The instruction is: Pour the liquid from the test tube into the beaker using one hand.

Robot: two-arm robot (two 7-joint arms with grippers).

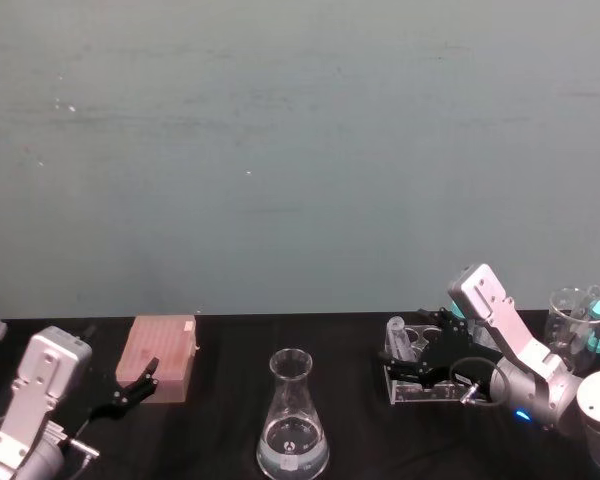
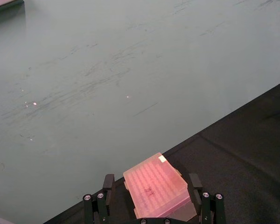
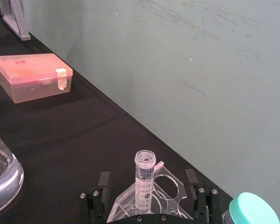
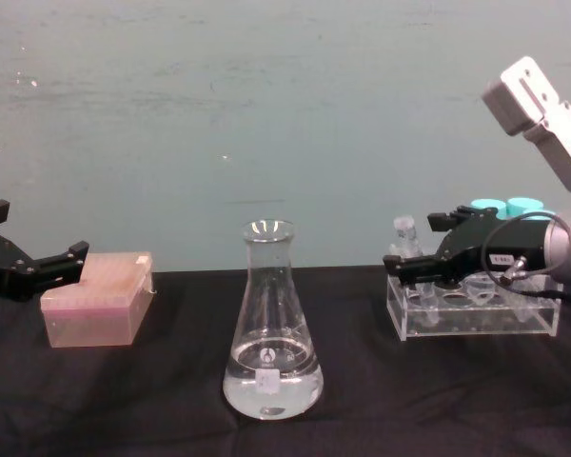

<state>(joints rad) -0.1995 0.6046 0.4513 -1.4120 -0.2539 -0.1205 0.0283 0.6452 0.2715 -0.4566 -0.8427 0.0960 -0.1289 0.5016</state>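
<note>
The beaker [image 4: 271, 333], a tall clear conical flask with a small white label, stands at the table's middle with clear liquid [image 4: 271, 388] in its base. The test tube [image 3: 144, 179], slim, clear and uncapped, stands upright in a clear rack [image 4: 471, 312] to the right. My right gripper [image 3: 147, 179] is open, with one finger on each side of the tube and apart from it. I cannot tell whether the tube holds liquid. Over on the left, my left gripper [image 2: 150, 184] hangs open just above the table, pointing at a pink box.
A pink lidded box [image 4: 100, 297] lies at the back left beside the left gripper. Teal-capped tubes [image 4: 504, 205] stand in the rack, and a clear cup [image 1: 578, 318] holding more sits at the far right. A grey wall rises close behind the black table.
</note>
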